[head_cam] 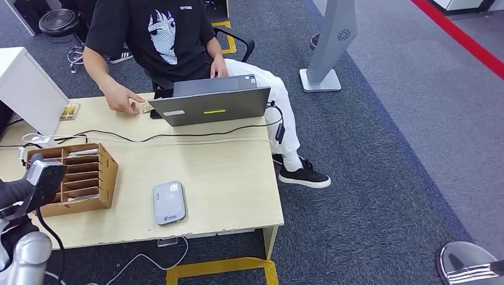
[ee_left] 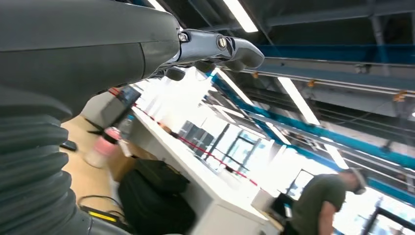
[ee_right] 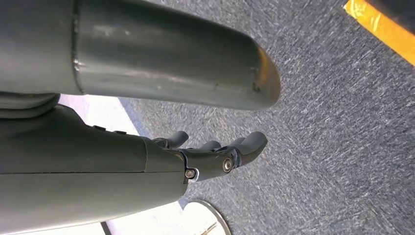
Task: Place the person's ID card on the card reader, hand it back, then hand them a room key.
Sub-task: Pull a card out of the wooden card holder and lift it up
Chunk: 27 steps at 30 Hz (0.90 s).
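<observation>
The reader [head_cam: 169, 202] lies flat near the front edge of the desk [head_cam: 226, 178], just beside the wooden rack [head_cam: 83, 175], where either arm could reach it from below. That placement suits the task: a card set on it would sit face-down within the robot's easy range.

The card [head_cam: 145, 107] is at the far side of the desk, under the person's hand [head_cam: 125, 104], touching the corner of the laptop [head_cam: 214, 102]. It looks offered across the desk, not yet taken. A second card [head_cam: 69, 111] lies farther left; whether it is the room key cannot be told.

The left hand [ee_left: 215, 49] is raised beside the rack, fingers extended and holding nothing. The right hand [ee_right: 220, 152] hangs low over the carpet, fingers loosely apart and likewise empty, seemingly parked until needed. The first step, taking the card, appears not yet begun.
</observation>
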Each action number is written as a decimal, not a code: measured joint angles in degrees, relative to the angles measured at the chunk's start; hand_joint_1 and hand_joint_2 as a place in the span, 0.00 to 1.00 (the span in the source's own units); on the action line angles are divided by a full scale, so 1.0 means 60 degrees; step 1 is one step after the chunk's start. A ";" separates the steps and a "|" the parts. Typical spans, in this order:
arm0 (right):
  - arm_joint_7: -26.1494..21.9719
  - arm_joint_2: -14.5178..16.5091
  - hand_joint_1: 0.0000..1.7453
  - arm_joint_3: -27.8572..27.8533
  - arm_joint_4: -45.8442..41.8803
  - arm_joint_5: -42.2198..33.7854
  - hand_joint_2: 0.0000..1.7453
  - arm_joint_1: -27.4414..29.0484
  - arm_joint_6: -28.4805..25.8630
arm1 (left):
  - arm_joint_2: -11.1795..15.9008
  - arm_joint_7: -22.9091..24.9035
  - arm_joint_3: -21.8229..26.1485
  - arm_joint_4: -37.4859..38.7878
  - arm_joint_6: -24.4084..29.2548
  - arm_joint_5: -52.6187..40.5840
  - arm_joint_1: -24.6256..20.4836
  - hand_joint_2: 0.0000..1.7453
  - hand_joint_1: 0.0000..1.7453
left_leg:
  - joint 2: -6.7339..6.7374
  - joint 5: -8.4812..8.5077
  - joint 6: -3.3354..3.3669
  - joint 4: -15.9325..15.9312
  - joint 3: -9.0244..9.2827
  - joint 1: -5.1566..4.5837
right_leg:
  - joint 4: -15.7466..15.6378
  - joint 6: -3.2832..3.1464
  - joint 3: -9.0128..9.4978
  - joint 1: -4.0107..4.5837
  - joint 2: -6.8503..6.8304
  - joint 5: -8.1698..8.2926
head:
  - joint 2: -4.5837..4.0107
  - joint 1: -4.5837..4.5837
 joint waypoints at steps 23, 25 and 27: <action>0.0384 0.0450 0.00 -0.0668 -0.1507 -0.0664 0.00 0.0352 0.0282 | 0.3131 0.3598 -0.0930 -0.4018 -0.6829 -0.0212 0.2409 1.00 0.00 | 0.0005 0.0000 -0.0007 -0.0009 -0.0007 0.0021 | 0.0008 -0.0011 -0.0004 0.0011 0.0006 -0.0006 | 0.0000 -0.0008; 0.0399 0.0454 0.00 -0.0753 -0.1476 -0.0634 0.00 0.0322 0.0203 | 0.3787 0.3802 -0.0870 -0.4094 -0.7178 -0.0437 0.2602 1.00 0.00 | 0.0003 0.0000 -0.0007 -0.0009 -0.0007 0.0021 | 0.0008 -0.0012 -0.0007 0.0012 0.0004 -0.0008 | 0.0000 -0.0009; 0.0396 0.0456 0.00 -0.0808 -0.1435 -0.0619 0.00 0.0286 0.0161 | 0.4205 0.3845 -0.0807 -0.4125 -0.7329 -0.0582 0.2696 1.00 0.00 | -0.0012 0.0000 -0.0007 -0.0009 -0.0010 0.0020 | 0.0007 -0.0011 -0.0006 0.0013 -0.0011 -0.0010 | 0.0000 -0.0009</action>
